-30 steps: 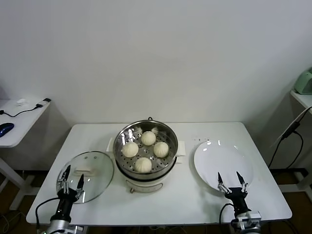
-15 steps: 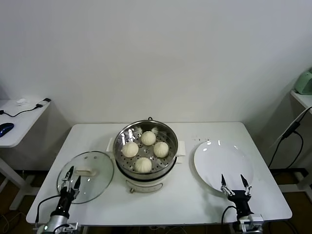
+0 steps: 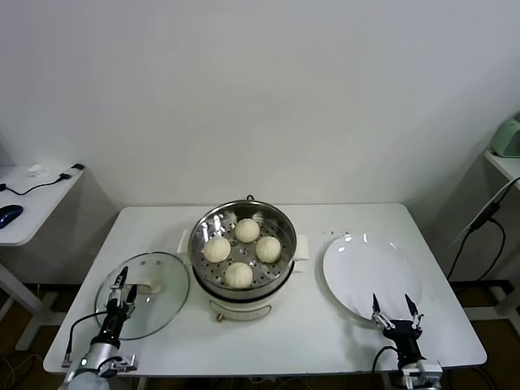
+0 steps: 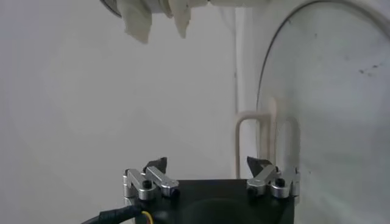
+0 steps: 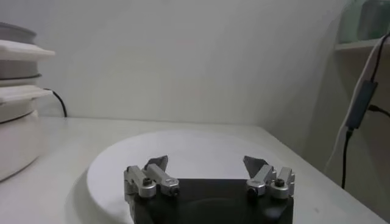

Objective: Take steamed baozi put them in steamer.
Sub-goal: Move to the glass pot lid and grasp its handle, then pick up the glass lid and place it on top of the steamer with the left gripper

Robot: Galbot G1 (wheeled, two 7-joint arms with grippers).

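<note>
Several cream-white baozi point(image 3: 238, 274) lie on the perforated tray inside the shiny steel steamer point(image 3: 210, 223) on its white base at the table's middle. My left gripper point(image 3: 123, 288) is open and empty, low at the front left, over the near edge of the glass lid point(image 3: 158, 276). In the left wrist view the gripper point(image 4: 207, 164) shows open with the lid point(image 4: 329, 91) beside it. My right gripper point(image 3: 393, 309) is open and empty at the front right, at the near edge of the white plate point(image 3: 370, 268). The right wrist view shows the gripper point(image 5: 207, 163) open over the plate point(image 5: 183, 152).
The white table point(image 3: 325, 341) ends just in front of both grippers. A side table point(image 3: 24, 203) with a cable and a mouse stands at the far left. A cable hangs at the far right point(image 3: 479, 219). The steamer's side point(image 5: 18, 122) shows in the right wrist view.
The left arm has come down, and the right arm has barely moved. The left gripper has shifted forward over the lid. The baozi and steamer have not moved.
</note>
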